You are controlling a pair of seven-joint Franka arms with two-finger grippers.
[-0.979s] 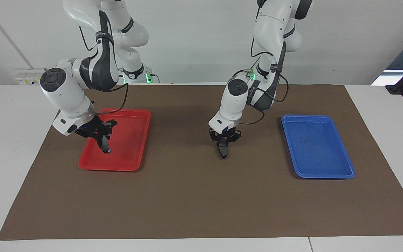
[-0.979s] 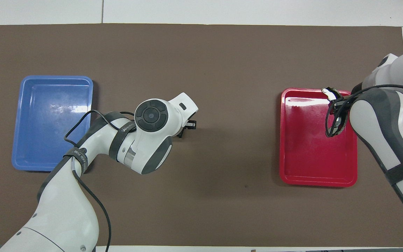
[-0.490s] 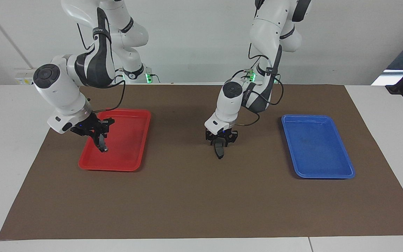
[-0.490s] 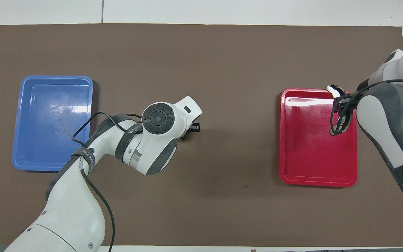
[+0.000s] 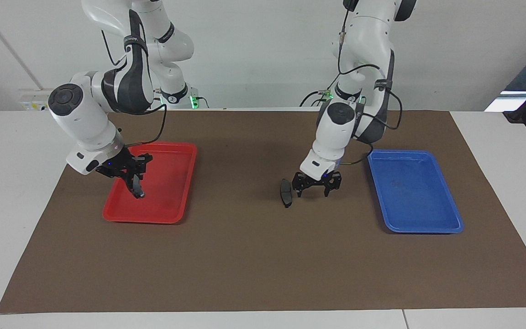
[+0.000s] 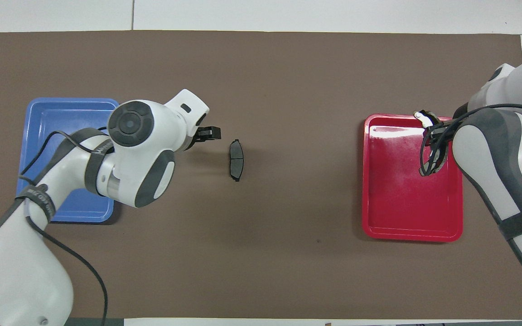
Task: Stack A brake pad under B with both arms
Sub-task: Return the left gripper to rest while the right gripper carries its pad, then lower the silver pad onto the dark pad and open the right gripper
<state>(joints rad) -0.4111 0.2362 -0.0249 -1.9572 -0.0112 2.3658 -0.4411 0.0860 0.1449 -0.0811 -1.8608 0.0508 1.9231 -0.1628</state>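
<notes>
The A brake pad (image 5: 285, 193), short and dark, lies flat on the brown mat near the table's middle; it also shows in the overhead view (image 6: 235, 160). My left gripper (image 5: 316, 187) is open and empty, low over the mat between this pad and the blue tray, apart from the pad. One of its fingers (image 6: 211, 132) shows past the arm in the overhead view. My right gripper (image 5: 131, 177) is shut on B (image 5: 137, 188), the thin arched pad with a light tip, which hangs over the red tray (image 5: 171, 214).
The red tray (image 6: 413, 233) lies toward the right arm's end of the mat. The blue tray (image 5: 420, 226) lies toward the left arm's end, partly covered by the left arm in the overhead view (image 6: 68, 104). Both trays hold nothing.
My left gripper let go of the A pad on the mat, opened, and moved toward the blue tray. My right gripper stays over the red tray with B, shifting only slightly.
</notes>
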